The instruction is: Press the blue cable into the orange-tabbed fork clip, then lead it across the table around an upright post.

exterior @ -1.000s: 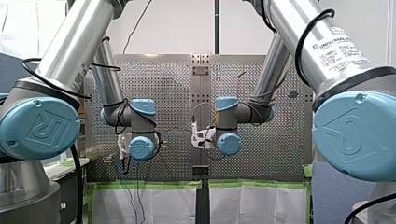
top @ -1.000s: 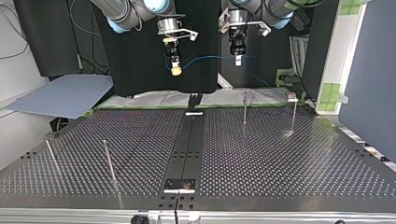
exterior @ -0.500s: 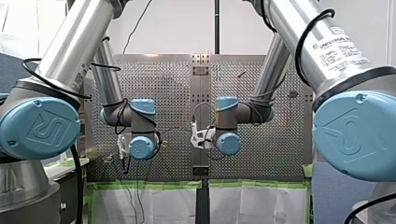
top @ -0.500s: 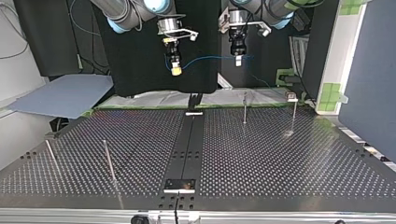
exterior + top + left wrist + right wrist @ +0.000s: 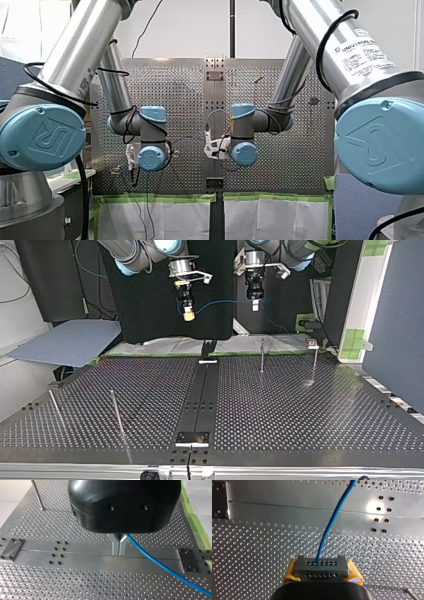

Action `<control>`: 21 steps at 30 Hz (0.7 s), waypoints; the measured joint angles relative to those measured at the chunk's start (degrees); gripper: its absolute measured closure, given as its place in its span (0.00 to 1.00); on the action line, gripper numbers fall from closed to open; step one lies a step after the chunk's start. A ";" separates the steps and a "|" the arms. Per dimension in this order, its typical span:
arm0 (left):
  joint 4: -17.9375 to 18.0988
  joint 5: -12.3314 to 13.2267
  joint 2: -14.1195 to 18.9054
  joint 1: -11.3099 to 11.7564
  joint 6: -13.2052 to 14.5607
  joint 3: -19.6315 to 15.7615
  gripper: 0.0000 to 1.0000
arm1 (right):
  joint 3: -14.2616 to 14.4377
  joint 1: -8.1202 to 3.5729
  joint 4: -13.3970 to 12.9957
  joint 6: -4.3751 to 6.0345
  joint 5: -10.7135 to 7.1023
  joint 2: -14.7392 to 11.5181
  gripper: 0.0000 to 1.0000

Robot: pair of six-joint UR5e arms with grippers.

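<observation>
The perforated table point(image 5: 300, 410) is the largest thing, with a dark strip point(image 5: 202, 390) running down its middle from the edge below the arms to the opposite edge. My left arm point(image 5: 75, 50) and my right arm point(image 5: 340, 45) both reach out over the table's edge nearest their bases and hold their wrists high, well clear of the surface.

In the top view the left gripper point(image 5: 255, 305) hangs at the right of the strip's line and the right gripper point(image 5: 188, 316), with yellow pads, at its left. The two are near each other and at about the same height.

In its wrist view the left gripper's metal fingers point(image 5: 116, 546) are pressed together, clenched on the blue cable point(image 5: 225, 302), which leaves them at one side and runs off slantwise over the table. The right gripper is likewise clenched on the cable: it comes out of the middle of the grey perforated block point(image 5: 321, 566) between the yellow pads point(image 5: 291, 570) and curves away ahead.

The cable hangs in the air between the two grippers in a shallow upward arch, touching nothing on the table.

Two upright posts point(image 5: 262, 356) point(image 5: 315, 364) stand near the edge below the arms, at the top view's right. Two more posts point(image 5: 116, 412) point(image 5: 54, 407) stand toward the opposite edge's left corner.
</observation>
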 joint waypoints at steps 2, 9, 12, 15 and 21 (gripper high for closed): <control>0.00 0.00 0.00 0.00 0.00 0.00 1.00 | 0.00 0.00 0.00 0.00 0.00 0.00 1.00; -0.84 0.37 -0.84 0.85 -0.06 -0.13 1.00 | -0.51 0.52 0.51 -0.51 0.46 0.51 1.00; -1.74 0.48 -2.26 1.69 -0.08 -0.15 1.00 | -0.99 1.69 1.70 -1.10 0.86 1.70 1.00; -2.07 0.51 -3.86 2.00 -0.09 -0.16 1.00 | -1.17 2.86 3.19 -1.33 1.00 3.19 1.00; -2.19 0.53 -5.17 2.10 -0.09 -0.17 1.00 | -1.22 3.47 6.15 -1.40 1.05 6.05 1.00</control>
